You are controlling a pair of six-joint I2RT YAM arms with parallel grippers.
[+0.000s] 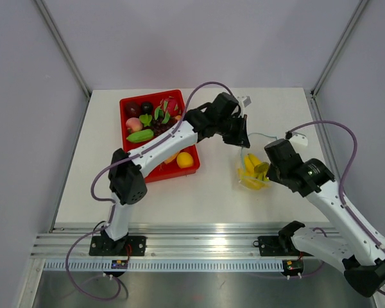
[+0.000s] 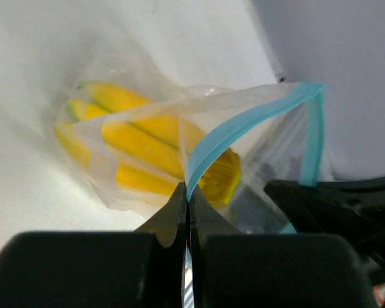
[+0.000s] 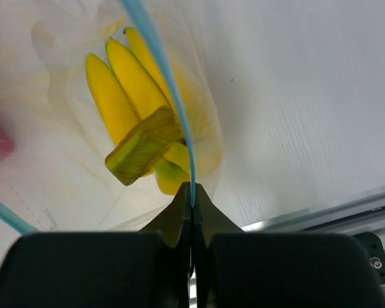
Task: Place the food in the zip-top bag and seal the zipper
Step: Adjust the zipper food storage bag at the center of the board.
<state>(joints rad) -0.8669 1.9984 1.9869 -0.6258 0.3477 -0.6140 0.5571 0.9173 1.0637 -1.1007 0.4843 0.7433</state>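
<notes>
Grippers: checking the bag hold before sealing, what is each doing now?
Left gripper: shut on the zipper.
Right gripper: shut on the zipper.

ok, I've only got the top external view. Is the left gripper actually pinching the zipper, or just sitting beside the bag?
Observer: Pinching. The left wrist view shows the left gripper shut on the zipper, right on its blue strip.
Operator: And the other arm?
Observer: Its wrist view shows the right gripper shut on the strip too, with the banana bunch inside, just ahead of it.
Operator: Sealed?
Observer: No. The zip-top bag gapes open, and the strip's two sides stand apart.
</notes>
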